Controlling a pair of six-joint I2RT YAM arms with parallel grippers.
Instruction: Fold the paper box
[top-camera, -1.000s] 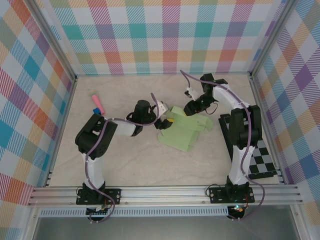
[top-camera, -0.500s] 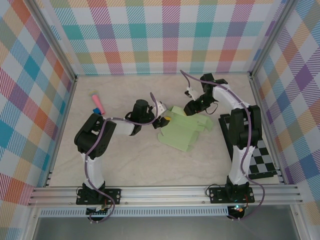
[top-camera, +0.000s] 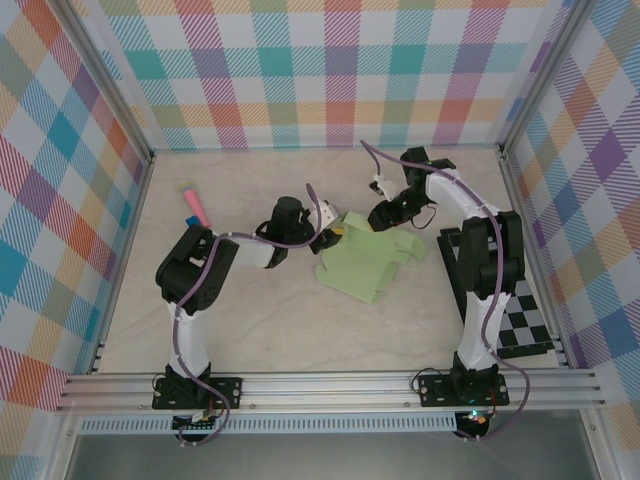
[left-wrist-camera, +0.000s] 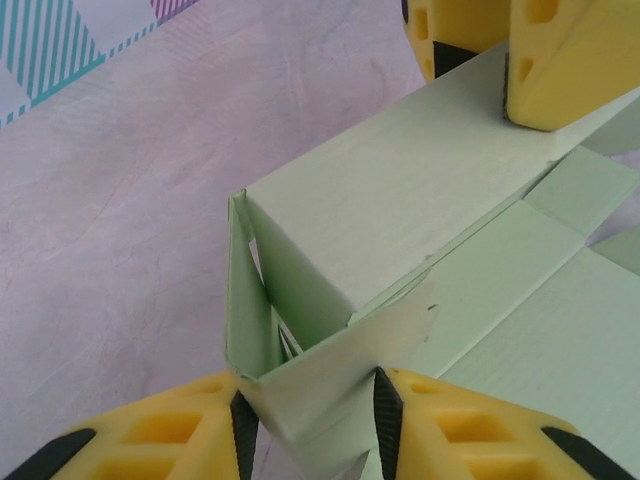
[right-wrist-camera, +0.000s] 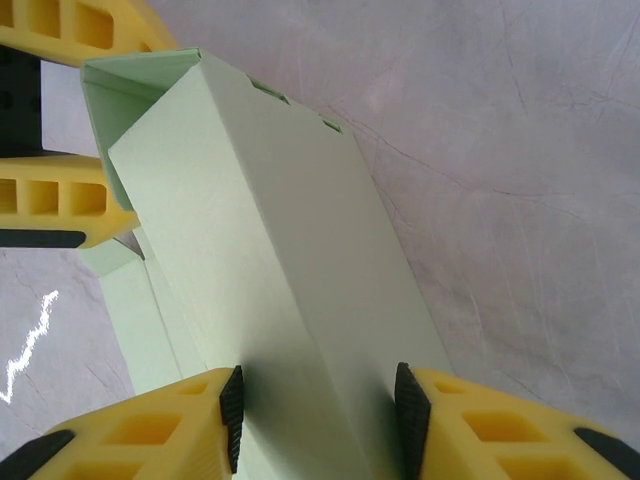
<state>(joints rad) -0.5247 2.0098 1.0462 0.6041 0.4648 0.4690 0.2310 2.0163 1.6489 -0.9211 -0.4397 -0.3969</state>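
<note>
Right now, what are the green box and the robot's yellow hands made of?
The paper box looks like thin matte card: pale green, sharp creases, flaps bending. The left hand and right hand seem yellow moulded plastic with hollow cells, faced with black pads, perhaps rubber.

The box (left-wrist-camera: 420, 200) runs off the right edge of the left wrist view, the fingers (left-wrist-camera: 150, 440) of the left gripper (left-wrist-camera: 310, 425) and those of the right gripper (right-wrist-camera: 318, 410) are cut by their views' bottom edges, and from above the right arm (top-camera: 482, 270) hides part of the board (top-camera: 528, 325).
</note>
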